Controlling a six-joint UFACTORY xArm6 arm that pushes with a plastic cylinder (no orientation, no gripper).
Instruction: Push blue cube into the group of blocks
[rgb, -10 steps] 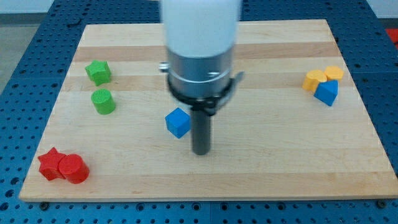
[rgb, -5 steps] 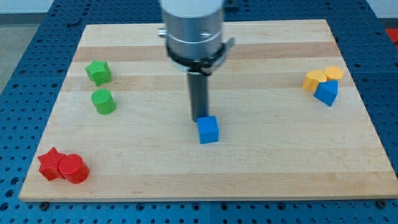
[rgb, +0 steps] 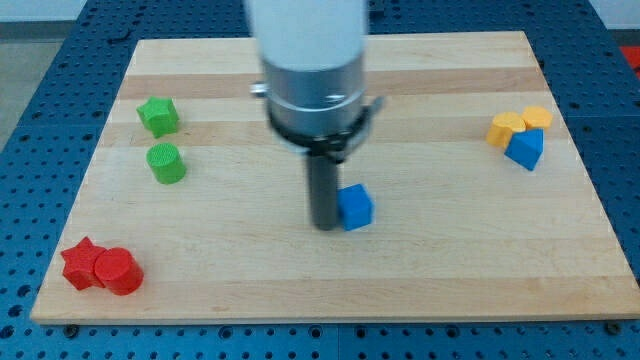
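Note:
The blue cube (rgb: 355, 207) sits near the middle of the wooden board (rgb: 330, 270). My tip (rgb: 324, 224) is just to the view's left of it, touching or nearly touching its left side. At the view's right stands a group of blocks: two yellow blocks (rgb: 505, 127) (rgb: 537, 117) and a blue wedge-like block (rgb: 525, 148), well apart from the cube.
A green star-like block (rgb: 158, 116) and a green cylinder (rgb: 166, 162) stand at the view's left. A red star block (rgb: 80, 263) and a red cylinder (rgb: 117, 270) sit at the bottom left corner.
The blue cube has moved from left of my tip to below it, then further right. My tip now stands on the cube's left side.

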